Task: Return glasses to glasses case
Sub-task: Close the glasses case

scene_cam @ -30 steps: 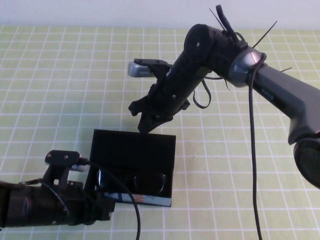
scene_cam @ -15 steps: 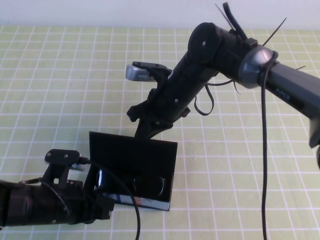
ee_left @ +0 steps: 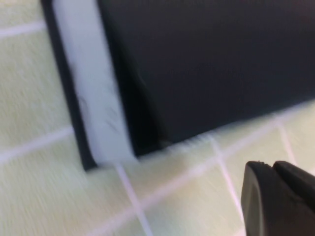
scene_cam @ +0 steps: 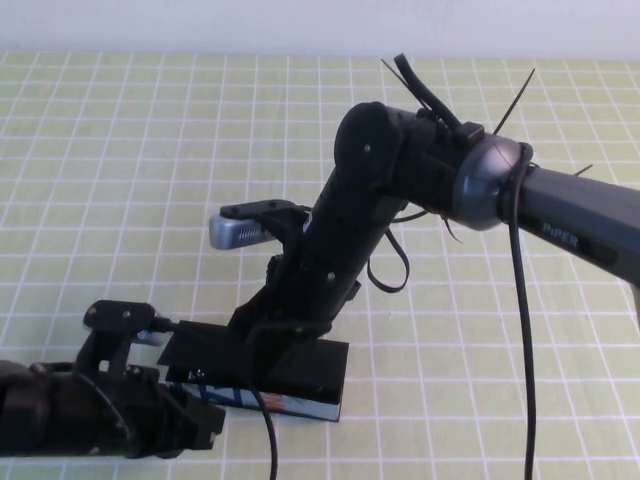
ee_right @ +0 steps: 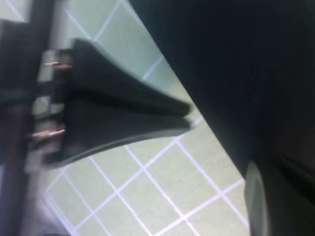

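The glasses case (scene_cam: 300, 375) lies near the front edge of the worktop (scene_cam: 120, 150), its lid lowered almost flat under the right pincer (scene_cam: 262, 345), which presses down on the lid; that pincer is clenched. The glasses are not visible now and are presumably inside the case. The left pincer (scene_cam: 200, 425) sits low at the case's left end, beside its blue-grey front edge (ee_left: 93, 108); it is clenched too. The case looks like a light, stiff box with a smooth lid, likely to slide on the worktop, so pushing flat on the lid's middle while the other arm braces the end seems wisest.
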Action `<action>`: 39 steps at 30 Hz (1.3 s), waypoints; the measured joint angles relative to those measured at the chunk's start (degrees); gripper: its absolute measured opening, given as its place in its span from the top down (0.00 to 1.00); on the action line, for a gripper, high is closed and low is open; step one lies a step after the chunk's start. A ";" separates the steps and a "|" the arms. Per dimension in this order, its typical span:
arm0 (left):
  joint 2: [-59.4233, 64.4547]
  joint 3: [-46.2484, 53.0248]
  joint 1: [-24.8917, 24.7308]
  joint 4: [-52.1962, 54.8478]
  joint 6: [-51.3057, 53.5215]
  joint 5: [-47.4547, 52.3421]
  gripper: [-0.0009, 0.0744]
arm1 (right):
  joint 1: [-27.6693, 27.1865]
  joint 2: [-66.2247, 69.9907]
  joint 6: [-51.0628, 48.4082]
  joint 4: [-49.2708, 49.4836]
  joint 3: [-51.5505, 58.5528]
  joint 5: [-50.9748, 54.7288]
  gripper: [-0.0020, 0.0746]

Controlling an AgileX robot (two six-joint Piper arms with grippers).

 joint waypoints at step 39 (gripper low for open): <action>-86.22 19.49 0.00 32.22 -26.70 -19.50 0.99 | 3.12 -26.04 6.97 -7.59 12.79 -2.70 0.99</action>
